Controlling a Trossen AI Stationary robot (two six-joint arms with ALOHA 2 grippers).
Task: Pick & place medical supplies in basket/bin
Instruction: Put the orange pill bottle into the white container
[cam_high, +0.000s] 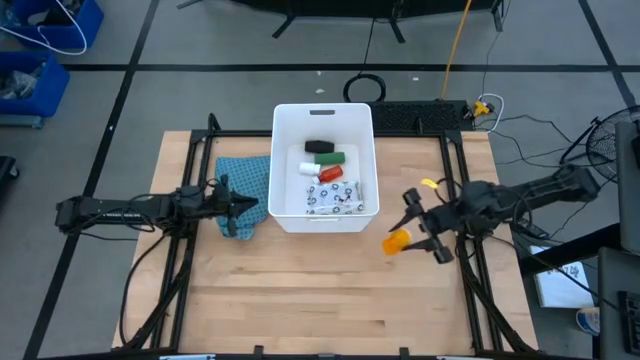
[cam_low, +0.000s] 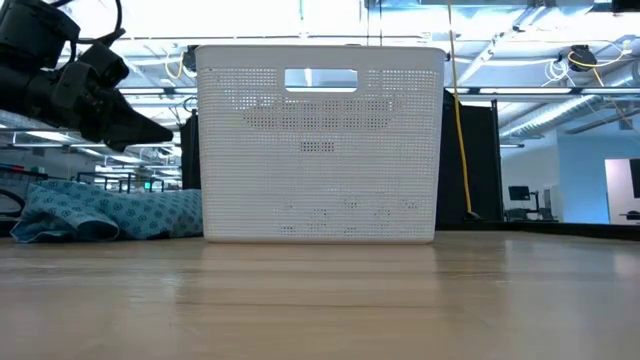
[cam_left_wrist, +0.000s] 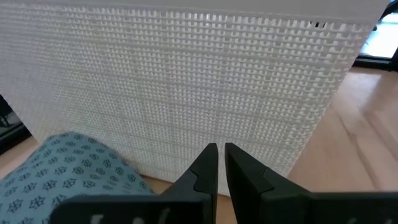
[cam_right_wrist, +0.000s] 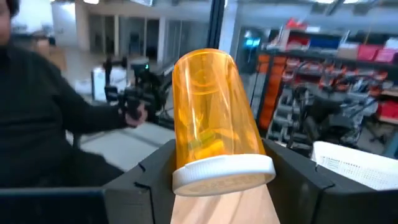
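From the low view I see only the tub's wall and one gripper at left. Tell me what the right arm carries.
Observer: The right gripper holds the orange vial between its fingers, to the right of the white tub.
Operator: List what's in the tub.
Observer: A black oblong, green oblong, red tube, white bottle and dotted white packet.
Operator: Report the left gripper.
Observer: The left gripper is shut, empty, over the teal cloth.
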